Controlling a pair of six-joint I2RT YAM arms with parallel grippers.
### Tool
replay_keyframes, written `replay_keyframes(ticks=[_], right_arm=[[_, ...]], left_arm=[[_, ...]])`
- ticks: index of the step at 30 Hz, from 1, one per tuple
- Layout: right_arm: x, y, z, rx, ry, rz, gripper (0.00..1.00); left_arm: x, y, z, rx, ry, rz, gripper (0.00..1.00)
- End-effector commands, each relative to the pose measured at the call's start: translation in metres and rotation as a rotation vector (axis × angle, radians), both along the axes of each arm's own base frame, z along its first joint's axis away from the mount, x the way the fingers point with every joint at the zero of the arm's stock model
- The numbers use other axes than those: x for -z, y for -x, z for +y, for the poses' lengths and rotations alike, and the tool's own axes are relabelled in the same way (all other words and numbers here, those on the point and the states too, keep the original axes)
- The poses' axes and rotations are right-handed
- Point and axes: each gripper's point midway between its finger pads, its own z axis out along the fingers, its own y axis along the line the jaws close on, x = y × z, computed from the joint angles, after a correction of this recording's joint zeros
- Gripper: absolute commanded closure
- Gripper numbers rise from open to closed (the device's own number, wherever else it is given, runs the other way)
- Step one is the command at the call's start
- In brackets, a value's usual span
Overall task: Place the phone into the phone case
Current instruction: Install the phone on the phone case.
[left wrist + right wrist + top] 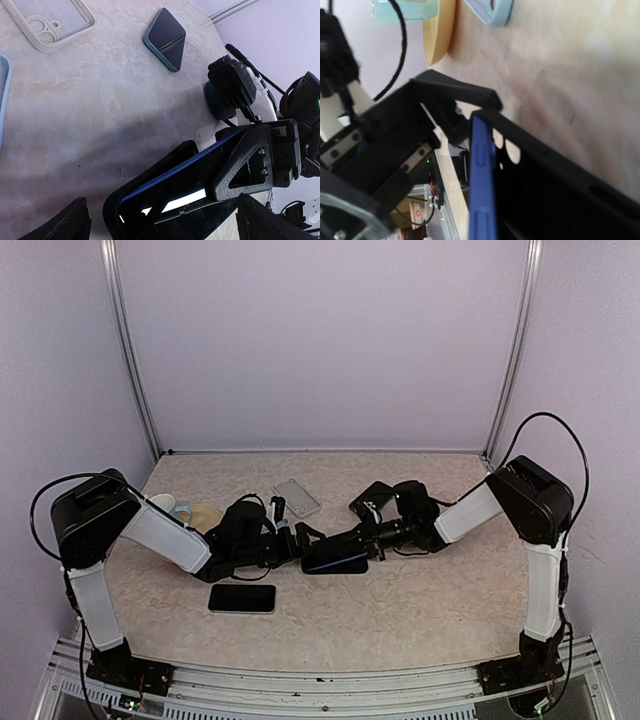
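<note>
Two grippers meet at centre. The right gripper (352, 552) is clamped tight on a blue-edged case (330, 564), offering it leftward. I read this as a handover. The left gripper (306, 542) gapes fully at its free end, gripping nothing. The black phone (242, 598) lies flat nearby, untouched.

Case (296, 497) behind phone (241, 598) on table (430, 615)

R hand (150, 202) grips blue-edged item (200, 155) | clear case (60, 15) top-L | L fingers (70, 225) wide apart
</note>
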Motion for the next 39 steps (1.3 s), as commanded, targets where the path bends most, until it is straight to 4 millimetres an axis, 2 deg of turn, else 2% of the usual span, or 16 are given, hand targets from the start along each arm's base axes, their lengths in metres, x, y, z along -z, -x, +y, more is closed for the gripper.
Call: replay_keyframes(ticks=[1,5,12,20,29,39], right_arm=[[-0.037,0.0,0.002,-0.03,-0.083,-0.085,1.0],[-0.037,0.0,0.003,-0.03,-0.085,-0.086,1.0],[-0.037,0.0,0.003,-0.033,-0.087,-0.091,1.0],[-0.039,0.0,0.003,-0.037,-0.098,-0.105,1.0],[-0.032,0.003,0.002,-0.045,-0.1,-0.1,1.0],[-0.03,0.006,0.001,-0.052,-0.102,-0.097,1.0]], left_arm=[[0.013,0.001,0.0,0.006,-0.008,0.044,0.01],[0.017,0.003,0.0,0.005,-0.015,0.056,0.01],[0.005,0.01,-0.019,0.079,0.076,0.051,0.04],[-0.005,0.016,-0.03,0.14,0.147,0.046,0.08],[-0.025,0.02,-0.04,0.2,0.23,0.005,0.16],[-0.051,0.031,-0.039,0.254,0.343,-0.052,0.27]])
